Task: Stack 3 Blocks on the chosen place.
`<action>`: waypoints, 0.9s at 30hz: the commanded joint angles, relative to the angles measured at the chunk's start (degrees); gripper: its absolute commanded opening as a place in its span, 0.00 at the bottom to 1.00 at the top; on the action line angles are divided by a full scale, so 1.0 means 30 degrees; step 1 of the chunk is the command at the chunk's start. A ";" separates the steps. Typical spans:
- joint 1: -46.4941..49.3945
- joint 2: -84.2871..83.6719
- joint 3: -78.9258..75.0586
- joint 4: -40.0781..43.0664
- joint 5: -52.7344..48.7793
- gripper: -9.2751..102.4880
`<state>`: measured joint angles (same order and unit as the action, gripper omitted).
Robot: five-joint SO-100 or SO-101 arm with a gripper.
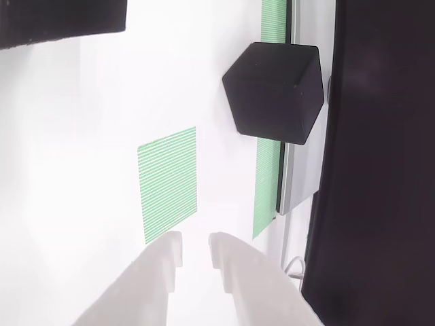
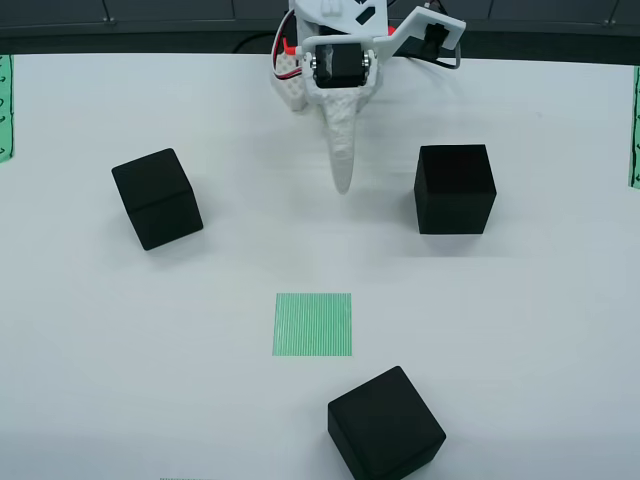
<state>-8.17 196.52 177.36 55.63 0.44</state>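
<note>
Three black blocks sit apart on the white worktop around the bare striped patch; only the right one lies square to it. The tool hangs empty, fingers slightly parted, pointing toward the patch.

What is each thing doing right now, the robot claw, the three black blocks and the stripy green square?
Claw: slightly open, holding nothing.
Left block: flat on the table, turned a bit, alone.
Right block: flat on the table, alone.
Near block: on the table, turned, just off the square.
Green square: bare, no block on it.
</note>
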 commanded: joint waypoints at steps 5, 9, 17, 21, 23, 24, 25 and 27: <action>-0.2051 -0.2109 -0.1172 -0.0908 0.0381 0.08; -0.2607 -0.7793 -0.6680 -0.1230 0.2373 0.08; -0.3662 -1.6143 -1.8984 0.3984 0.4658 0.08; -0.4775 -1.8604 -2.1738 0.6943 0.6650 0.08; -0.6064 -1.9482 -2.1885 0.7734 0.7383 0.08; -0.6768 -1.9863 -2.1797 0.8086 0.7705 0.08; -0.7354 -2.0186 -2.1650 0.8437 0.8145 0.08; -0.7969 -2.0596 -2.1152 0.8643 0.8730 0.08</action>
<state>-29.00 136.32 115.14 80.24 24.61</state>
